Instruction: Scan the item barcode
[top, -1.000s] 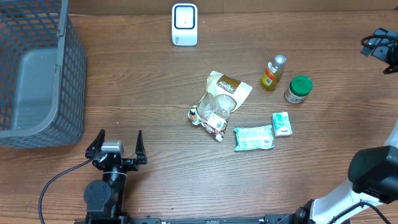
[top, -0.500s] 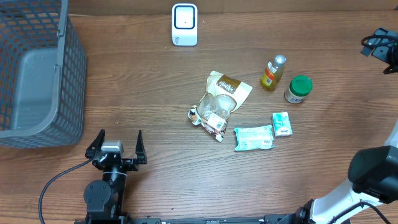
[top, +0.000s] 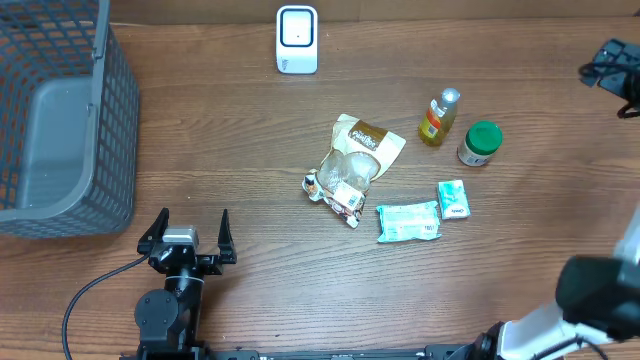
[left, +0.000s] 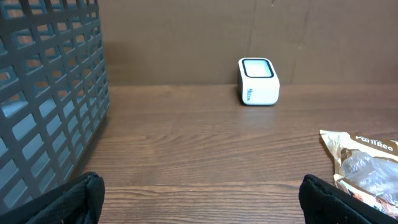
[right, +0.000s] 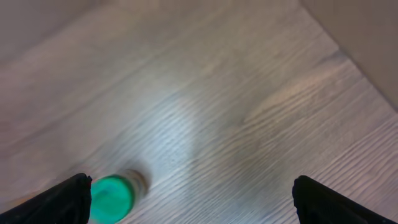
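Observation:
A white scanner (top: 297, 40) with a dark window stands upright at the back of the table, also seen in the left wrist view as the scanner (left: 259, 81). The items lie in the middle: a clear snack bag (top: 355, 160), an oil bottle (top: 438, 117), a green-lidded jar (top: 480, 143) and two teal packets (top: 408, 221) (top: 453, 199). My left gripper (top: 188, 232) rests open at the front left, nothing between its fingers (left: 81, 199). My right gripper (right: 199, 199) hangs open high over the far right, with the jar (right: 112, 198) blurred below its left finger.
A tall grey mesh basket (top: 60, 120) stands at the left edge, close to my left gripper's left side (left: 50, 93). A corner of the snack bag (left: 367, 162) shows at the right of the left wrist view. A brown wall runs behind the scanner.
The right arm has shifted slightly at the far right, and its wrist view is motion-blurred. The left arm and all the items have stayed put.

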